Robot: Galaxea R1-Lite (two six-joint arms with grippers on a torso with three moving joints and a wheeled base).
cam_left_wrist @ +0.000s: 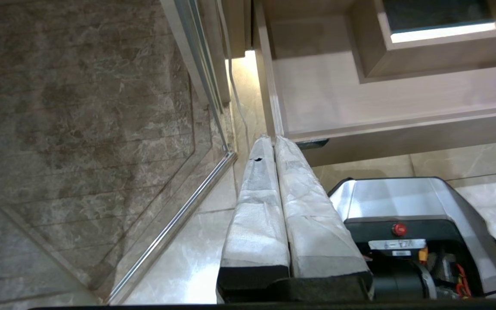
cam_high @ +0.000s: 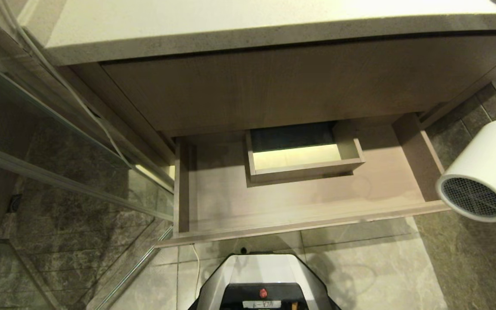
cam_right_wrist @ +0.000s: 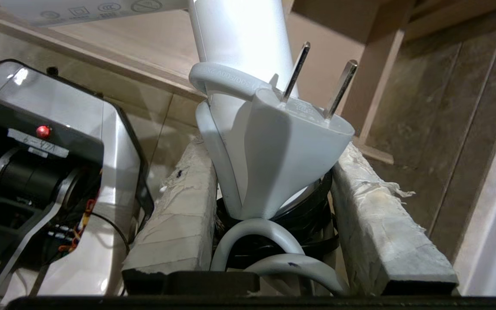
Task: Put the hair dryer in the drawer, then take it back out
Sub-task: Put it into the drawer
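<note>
**Desk:** What's on your screen?

**Me:** The wide, shallow light-brown wood-grain drawer (cam_high: 299, 202) stands pulled out under the pale stone desk (cam_high: 248, 26). Off its right end I see the small white plastic hair dryer (cam_high: 482, 172), grey grille toward me, over the floor tiles.

**Desk:** Tools?

**Me:** My right tool (cam_right_wrist: 269, 172) is clamped on its handle and bundled cord; the left tool (cam_left_wrist: 274, 146) is clenched, empty, near the drawer's left front corner.
</note>
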